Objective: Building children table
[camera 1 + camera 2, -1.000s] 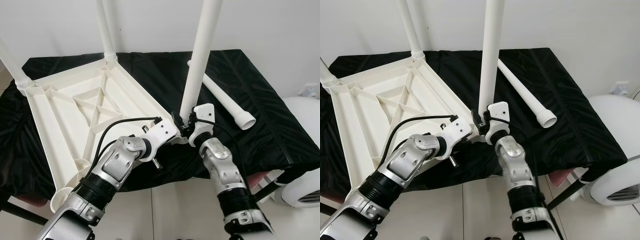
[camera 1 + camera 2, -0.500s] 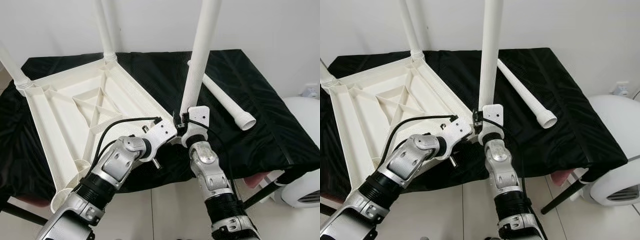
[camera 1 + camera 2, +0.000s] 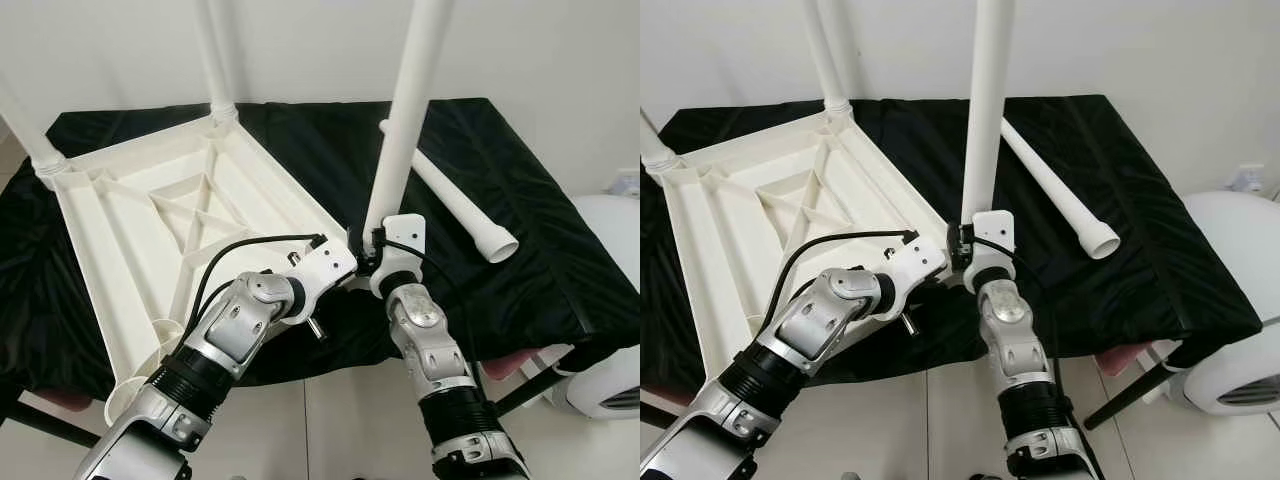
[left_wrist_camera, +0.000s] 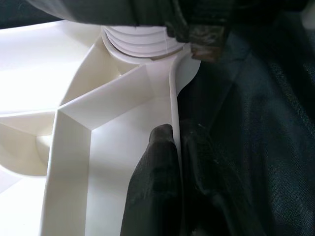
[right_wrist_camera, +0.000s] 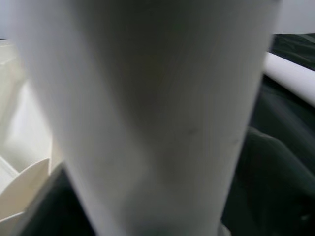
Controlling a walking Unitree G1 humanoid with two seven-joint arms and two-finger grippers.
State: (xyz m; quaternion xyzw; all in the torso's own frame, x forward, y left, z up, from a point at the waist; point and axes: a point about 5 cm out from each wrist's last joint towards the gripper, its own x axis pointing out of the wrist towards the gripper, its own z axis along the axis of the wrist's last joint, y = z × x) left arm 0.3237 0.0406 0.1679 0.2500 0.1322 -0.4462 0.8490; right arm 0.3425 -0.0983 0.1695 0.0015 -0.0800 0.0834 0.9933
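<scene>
The white plastic table top [image 3: 150,210] lies upside down on a black cloth. Two legs stand in its far corners, one [image 3: 212,55] at the back and one [image 3: 25,130] at the far left. A third white leg [image 3: 405,120] stands upright at the near right corner socket. My right gripper [image 3: 375,245] is shut around its base; up close the leg [image 5: 147,113] is a blur. My left gripper [image 4: 176,162] is shut on the table top's thin rim [image 4: 173,98] just beside that socket. A loose leg [image 3: 455,205] lies on the cloth to the right.
The black cloth [image 3: 560,260] covers a low surface whose front edge runs just before my arms. A rounded white appliance [image 3: 610,300] stands on the floor at the right. An empty socket [image 3: 130,390] sits at the table top's near left corner. A white wall is behind.
My right forearm has swung in to the left beneath the upright leg, while its gripper stays at the leg's base. The left gripper holds the rim as before.
</scene>
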